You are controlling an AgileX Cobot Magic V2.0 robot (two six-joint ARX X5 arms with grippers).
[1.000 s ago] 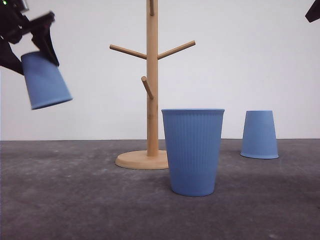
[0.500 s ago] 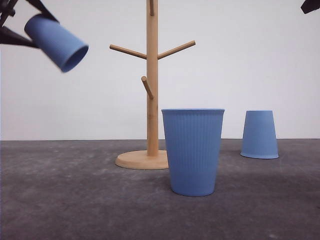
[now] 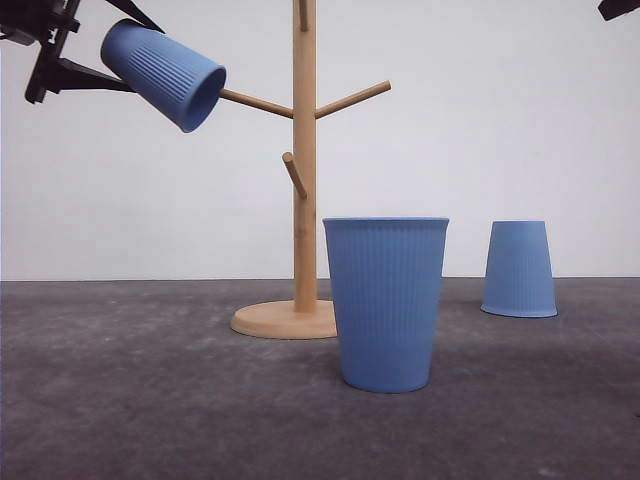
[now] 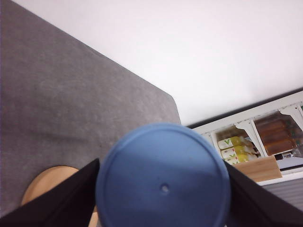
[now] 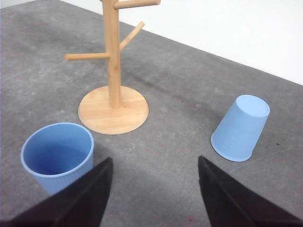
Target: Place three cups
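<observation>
Reading labels: you can make out a "V" mark on the small green-and-yellow packs on the shelf unit in the left wrist view; nothing else on them is legible, and the cups and rack carry no writing you can see.
Left arm pose: your left gripper is raised high at the left of the front view, level with the upper pegs, angled so the cup it carries points mouth-first and slightly downward toward the rack.
Left fingers: clenched on the held cup; in the left wrist view you see the dark fingers pressed against both sides of its flat base.
Held cup: in the air, tilted, its open mouth just at the tip of the left upper peg; you cannot tell whether the peg is inside it.
Rack: the wooden cup tree stands upright on its round base on the grey worktop.
Near cup: the upright cup stands mouth up on the worktop, just in front of and to the right of the rack base.
Far cup: the upside-down cup rests on its rim farther back on the right, well apart from the others.
Right arm pose: your right gripper hangs high, looking down on the rack and both standing cups.
Right fingers: spread apart, grasping nothing.
</observation>
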